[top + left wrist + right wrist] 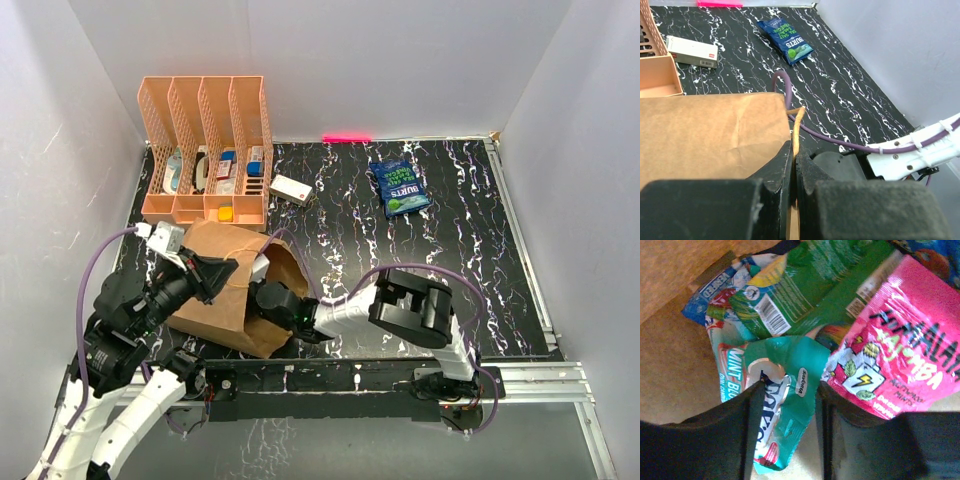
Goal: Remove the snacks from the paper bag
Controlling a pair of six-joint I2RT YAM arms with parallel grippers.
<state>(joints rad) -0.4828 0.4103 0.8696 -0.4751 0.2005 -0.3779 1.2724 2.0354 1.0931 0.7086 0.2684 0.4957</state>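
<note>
On the counter (450, 230), near left, the paper bag (225, 290) lies on its side, its handle pinched tight in the left hand (794, 152). Inside, the right hand (787, 405) straddles a teal packet (785, 375); whether it grips yet I cannot tell. Next, I judge: clamp firmly, then withdraw rightward.

Lab test cell: white walls (400, 60) enclosing black marbled table (450, 230).

Brown paper bag (235, 312) is lying sideways lower left, holding teal packet (790, 390), green packet (805, 285), pink packet (895, 345); blue chip bag (401, 187) is lying flat upper right.
</note>
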